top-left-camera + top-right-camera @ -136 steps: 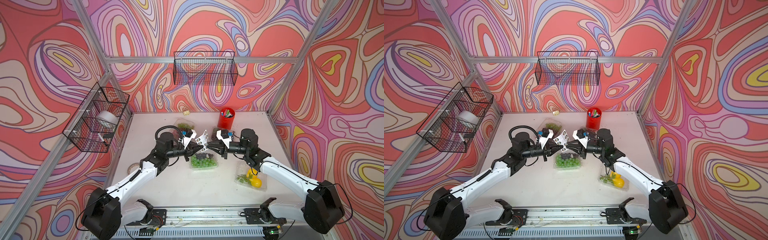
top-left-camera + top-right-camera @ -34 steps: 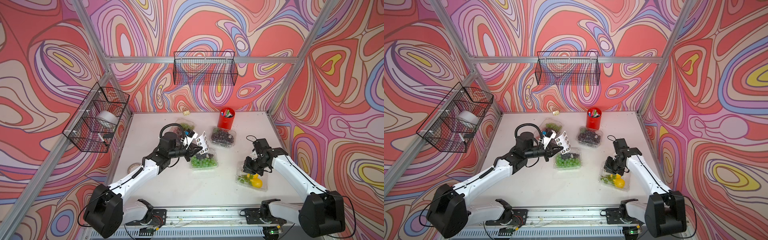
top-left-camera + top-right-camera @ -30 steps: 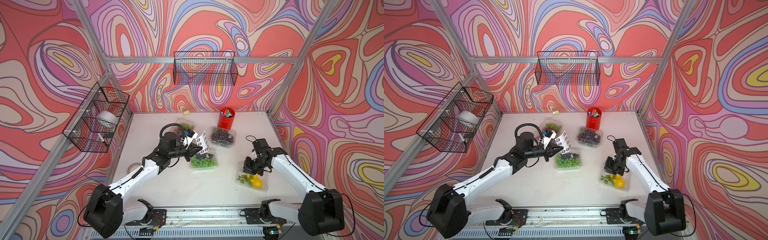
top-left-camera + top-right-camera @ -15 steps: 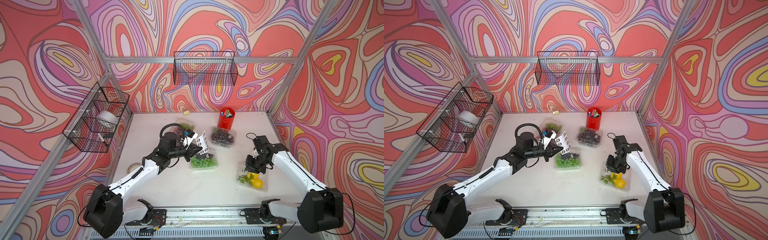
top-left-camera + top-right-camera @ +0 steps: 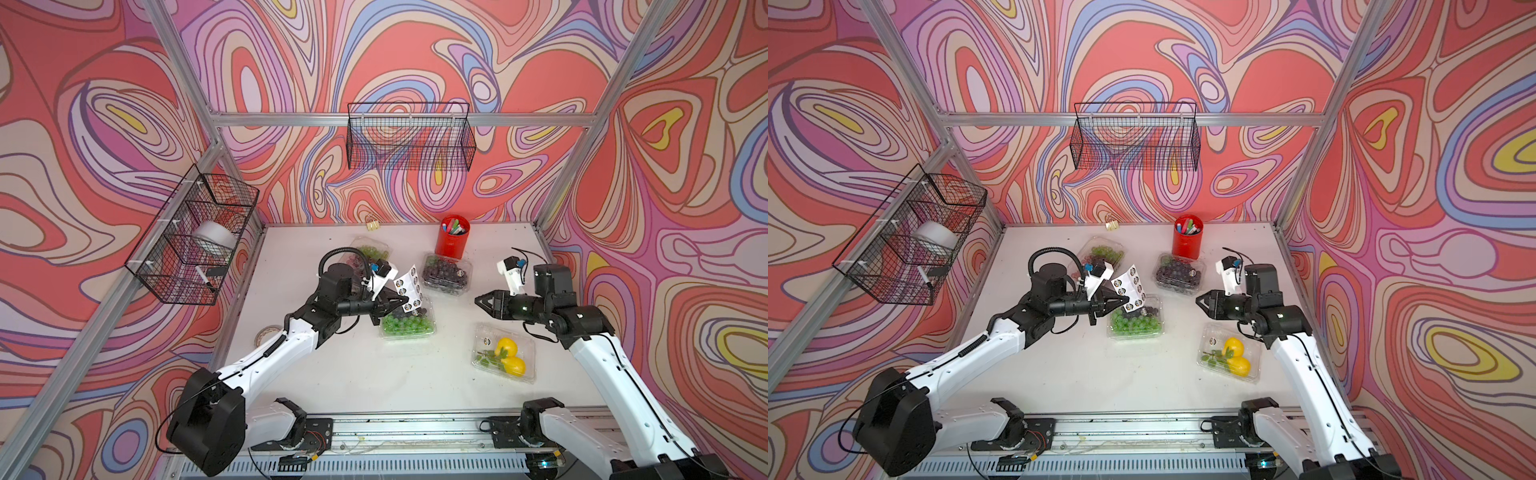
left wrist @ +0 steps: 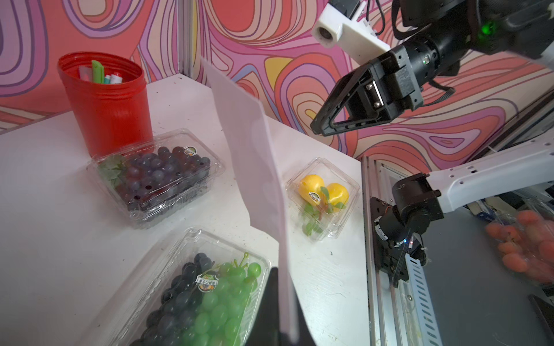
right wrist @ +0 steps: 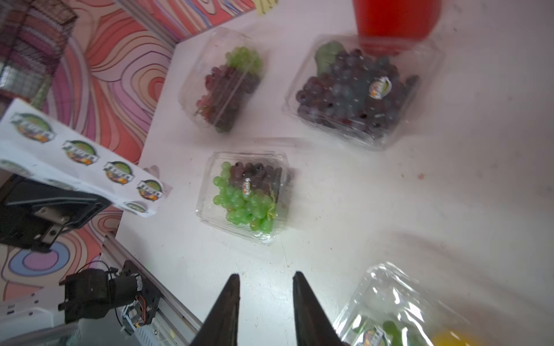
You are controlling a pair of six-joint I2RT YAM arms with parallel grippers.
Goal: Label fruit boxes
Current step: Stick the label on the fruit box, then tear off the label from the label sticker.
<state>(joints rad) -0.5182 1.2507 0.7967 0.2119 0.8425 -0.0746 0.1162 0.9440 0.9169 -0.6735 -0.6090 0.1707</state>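
The left end effector [image 5: 392,298] is clamped tight on one edge of the white sticker sheet [image 5: 409,291]. It holds the sheet tilted in the air over the box of green and dark grapes [image 5: 407,326] at the middle of the worktop [image 5: 332,374]. The right end effector [image 5: 480,300] hangs to the right, pointing left at the sheet but well apart from it. The right wrist view shows its jaws part-way open with nothing between them. A round label [image 6: 205,283] shows on the lid of the middle box, and likewise on the dark grape box [image 5: 446,276] just beside the red pen cup [image 5: 453,241] and on the lemon box [image 5: 505,357] at near right. The far-left box of green and purple grapes [image 7: 224,84] shows no label, though it is blurred there. The step in hand looks like fetching a fourth sticker: the right end effector would need to travel left, pinch one sticker's edge and peel it off while the left steadies the sheet.
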